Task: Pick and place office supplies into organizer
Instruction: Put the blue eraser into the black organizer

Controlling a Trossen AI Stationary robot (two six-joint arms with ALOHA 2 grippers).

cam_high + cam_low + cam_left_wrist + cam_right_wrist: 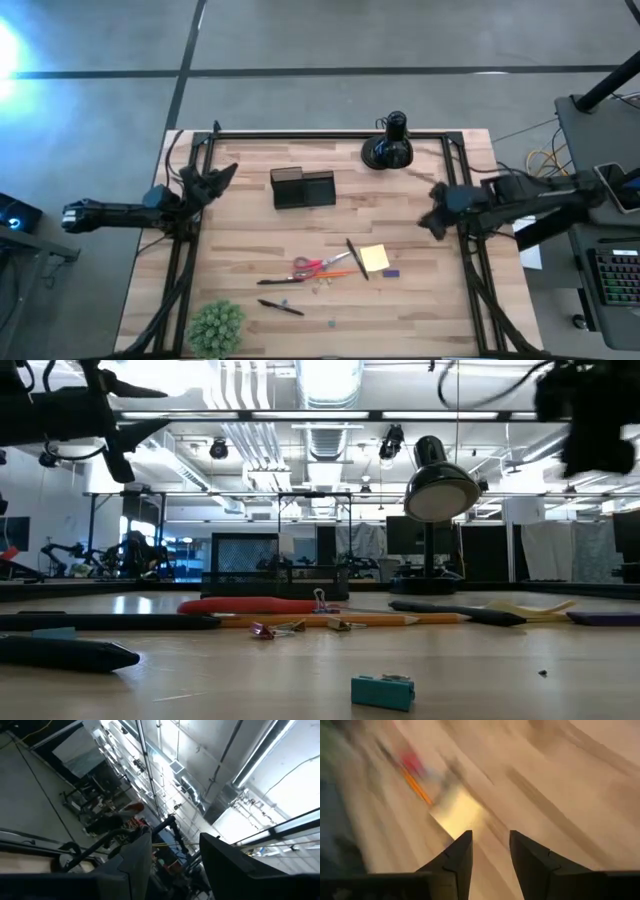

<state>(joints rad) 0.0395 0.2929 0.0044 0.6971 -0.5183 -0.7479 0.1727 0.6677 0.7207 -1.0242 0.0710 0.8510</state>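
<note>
**A:** right tool (490,847) is parted and empty, hanging over the counter (250,240), pointing at the sticky-note pad (374,258). Go for it from the outside edge imo, a pen (357,258) is touching it.

**B:** yep. Left tool (222,177) is also empty and open, out by the rail. Organizer (303,188) sits well apart, with a clear lane.

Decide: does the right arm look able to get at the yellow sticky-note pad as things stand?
Probably yes. The right gripper hovers open and empty, and bare table lies between it and the sticky-note pad; only a black pen borders the pad's far side.
</note>
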